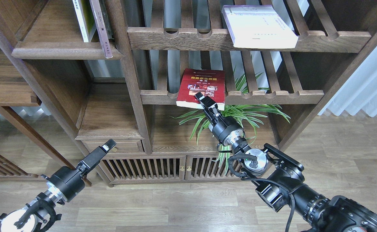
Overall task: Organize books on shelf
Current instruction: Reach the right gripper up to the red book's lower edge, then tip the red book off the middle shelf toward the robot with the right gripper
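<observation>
Right gripper (203,100) has its fingers closed on the near edge of the red book (202,87), which lies flat on the middle slatted shelf (272,96) with that edge jutting past the scalloped rail. Left gripper (106,149) hangs low at near left, well apart from any book; end-on and dark, so I cannot tell whether it is open or closed. Risk: the hold is only on a thin strip of the near edge, so a thick paperback could pivot and droop once lifted, or slip out. Risk: pulling it toward me could catch the underside on the rail's notches, or drop it into the spider plant (240,114) directly below. White book with purple edge (259,27) lies flat on the upper slatted shelf (333,40), its corner overhanging. On the solid shelf (62,48) at far left, the yellow-green and white book (82,19) stands upright with a thin light-purple volume (100,29) leaning on it; space remains to their left.
</observation>
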Tool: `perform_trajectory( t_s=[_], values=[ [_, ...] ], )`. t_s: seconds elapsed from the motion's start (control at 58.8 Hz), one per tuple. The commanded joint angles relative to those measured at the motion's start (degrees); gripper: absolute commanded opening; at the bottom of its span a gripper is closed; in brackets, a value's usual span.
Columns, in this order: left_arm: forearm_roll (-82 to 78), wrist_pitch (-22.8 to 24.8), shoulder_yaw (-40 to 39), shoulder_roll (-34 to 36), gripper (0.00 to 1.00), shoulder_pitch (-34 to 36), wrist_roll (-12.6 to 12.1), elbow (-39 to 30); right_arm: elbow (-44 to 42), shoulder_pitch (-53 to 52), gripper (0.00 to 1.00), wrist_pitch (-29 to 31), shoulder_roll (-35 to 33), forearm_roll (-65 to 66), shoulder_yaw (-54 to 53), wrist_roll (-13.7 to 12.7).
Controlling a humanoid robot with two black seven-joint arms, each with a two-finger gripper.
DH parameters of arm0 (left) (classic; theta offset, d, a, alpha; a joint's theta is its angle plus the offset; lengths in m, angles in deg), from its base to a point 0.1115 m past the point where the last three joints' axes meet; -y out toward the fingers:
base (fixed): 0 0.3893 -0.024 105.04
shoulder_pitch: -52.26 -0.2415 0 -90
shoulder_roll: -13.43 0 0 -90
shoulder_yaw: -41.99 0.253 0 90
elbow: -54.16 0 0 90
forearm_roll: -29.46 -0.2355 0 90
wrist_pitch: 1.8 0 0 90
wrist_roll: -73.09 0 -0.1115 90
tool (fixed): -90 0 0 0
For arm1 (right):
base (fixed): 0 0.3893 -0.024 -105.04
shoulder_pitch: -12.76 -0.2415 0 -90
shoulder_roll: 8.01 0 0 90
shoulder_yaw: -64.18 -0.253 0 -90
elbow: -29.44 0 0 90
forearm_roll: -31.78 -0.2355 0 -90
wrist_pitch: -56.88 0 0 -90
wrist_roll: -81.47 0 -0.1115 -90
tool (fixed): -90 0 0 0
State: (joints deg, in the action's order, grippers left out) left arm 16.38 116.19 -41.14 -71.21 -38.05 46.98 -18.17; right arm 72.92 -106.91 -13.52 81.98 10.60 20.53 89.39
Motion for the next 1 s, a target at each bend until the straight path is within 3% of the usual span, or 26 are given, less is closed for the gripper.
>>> perform_trajectory(
  t_s=[0.0,0.085,0.476,0.731,0.816,0.986],
  values=[
    [0.0,0.0,-0.5,0.1,0.83,-0.1,0.0,0.0,2.3,0.3,0.12,2.4,0.0,0.0,0.3,-0.6],
    [0.0,0.0,-0.5,0.0,0.83,-0.4,0.0,0.1,5.2,1.8,0.09,4.1,0.0,0.0,0.3,-1.9],
    [1.1,0.0,-0.1,-0.1,0.83,-0.4,0.1,0.5,20.8,11.7,0.11,4.7,0.0,-0.1,-0.5,-2.0],
    [3.1,0.0,0.3,-0.3,0.86,-0.5,0.2,0.8,26.5,17.1,0.09,8.4,-6.4,-0.3,-2.4,-3.4],
    [3.2,0.0,0.9,0.0,0.99,-0.7,0.1,0.8,27.9,18.8,0.10,8.4,-7.8,-0.3,-2.5,-3.6],
    [3.2,0.0,1.9,-0.1,0.99,-0.7,0.3,2.0,30.6,22.1,0.10,8.4,-8.2,-0.2,-2.6,-4.6]
  ],
)
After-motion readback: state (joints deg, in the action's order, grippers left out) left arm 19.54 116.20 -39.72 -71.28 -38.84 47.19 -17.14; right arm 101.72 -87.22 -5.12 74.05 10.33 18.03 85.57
